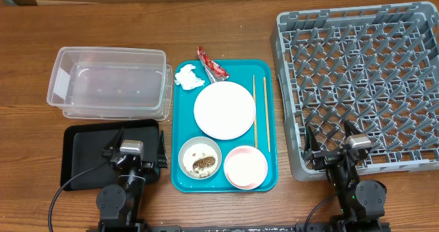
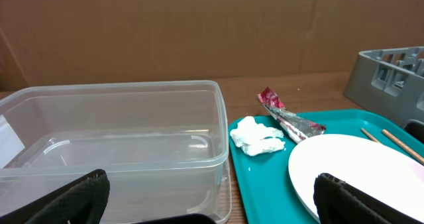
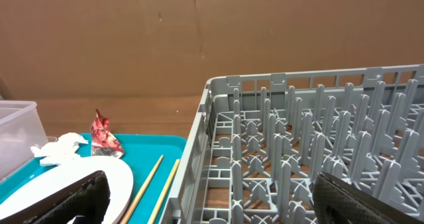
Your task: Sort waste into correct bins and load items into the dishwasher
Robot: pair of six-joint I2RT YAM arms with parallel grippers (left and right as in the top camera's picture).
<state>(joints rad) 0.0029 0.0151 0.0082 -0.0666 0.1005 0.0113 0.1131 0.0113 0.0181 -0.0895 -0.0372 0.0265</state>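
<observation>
On the teal tray [image 1: 184, 101] lie a white plate [image 1: 224, 110], a white bowl [image 1: 199, 157] holding brown scraps with white grains, a pale pink bowl [image 1: 245, 167], two chopsticks [image 1: 259, 112], a white tissue [image 1: 188, 76] and a red-and-silver wrapper [image 1: 211, 63]. The clear tub [image 1: 110, 83] and black tray [image 1: 86, 153] sit to the left, the grey dish rack [image 1: 363, 81] to the right. My left gripper [image 1: 134, 152] is open and empty over the black tray. My right gripper [image 1: 337, 144] is open and empty over the rack's near edge. No small cup shows.
The left wrist view shows the tub [image 2: 112, 144], tissue [image 2: 257, 136], wrapper [image 2: 285, 116] and plate [image 2: 358, 171]. The right wrist view shows the rack [image 3: 311, 151], chopsticks [image 3: 156, 184], wrapper [image 3: 105, 134] and tissue [image 3: 61, 147]. A brown cardboard wall stands behind the wooden table.
</observation>
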